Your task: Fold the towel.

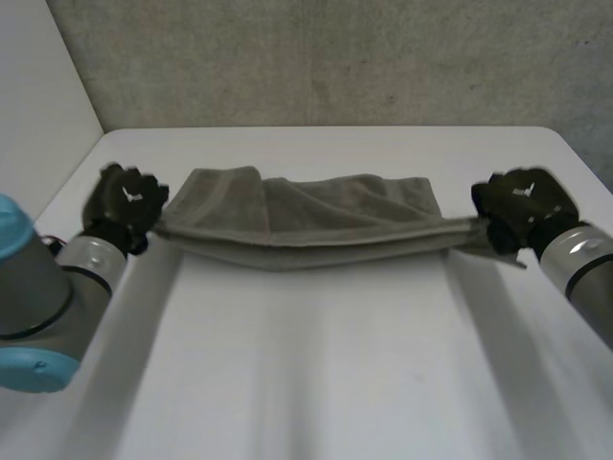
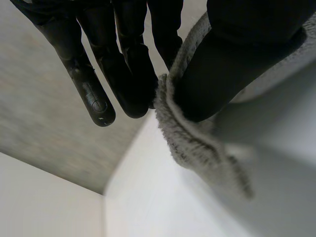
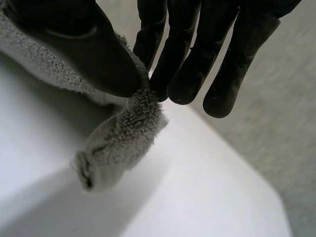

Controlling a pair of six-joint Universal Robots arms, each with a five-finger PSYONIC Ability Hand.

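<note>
- The left hand (image 2: 123,64) is seen pinching 1 short end of the towel (image 2: 197,143) between thumb and straight fingers, with the cloth bunched at the fingertips
- The right hand (image 3: 197,49) is seen pinching the opposite short end in the same way, and a small tuft hangs free past the thumb
- The towel is stretched between the 2 hands, so its long axis runs straight across the table (image 1: 306,383) from the left hand to the right; neither hand is nearer the middle
- The held near edge of the cloth is a narrow band that sags at its middle, with the rest spread out behind it; whether the sag touches the table cannot be told
- A wide stretch of bare table is found on the robot's side of the towel, and much less between the towel and the far edge, behind which a grey wall (image 1: 335,57) stands
- It is judged that any laying-down or folding move is best directed toward the robot, with both ends carried level
</note>
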